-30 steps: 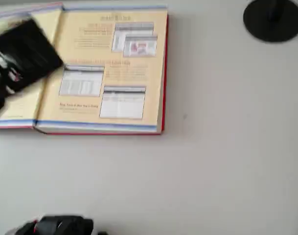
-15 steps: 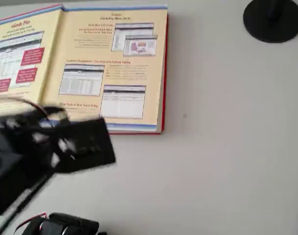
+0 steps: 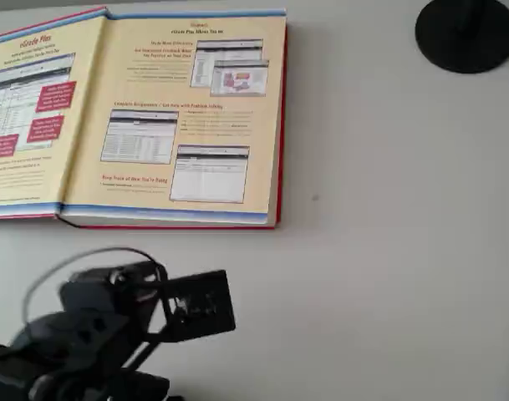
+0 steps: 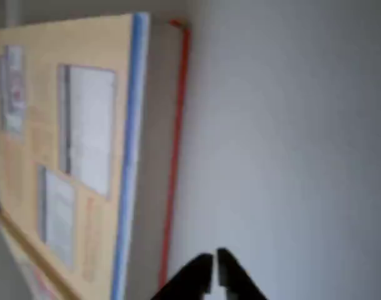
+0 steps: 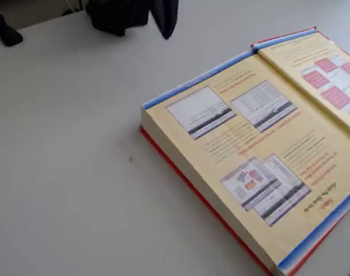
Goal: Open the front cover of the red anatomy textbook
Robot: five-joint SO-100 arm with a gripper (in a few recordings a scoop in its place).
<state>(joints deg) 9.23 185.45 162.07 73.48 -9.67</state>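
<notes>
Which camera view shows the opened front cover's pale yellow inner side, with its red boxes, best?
The overhead view: the front cover lies flat, opened left of the spine, with most of its inner side and red boxes legible. The fixed view catches only its corner at the right edge. The wrist view is blurred; I cannot tell the cover there.

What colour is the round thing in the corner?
Black. The disc shows best in the overhead view.

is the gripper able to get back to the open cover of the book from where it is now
Probably yes. The gripper hangs over bare table just off the book, jaws nearly closed and holding nothing, and nothing stands between it and the opened cover.
</notes>
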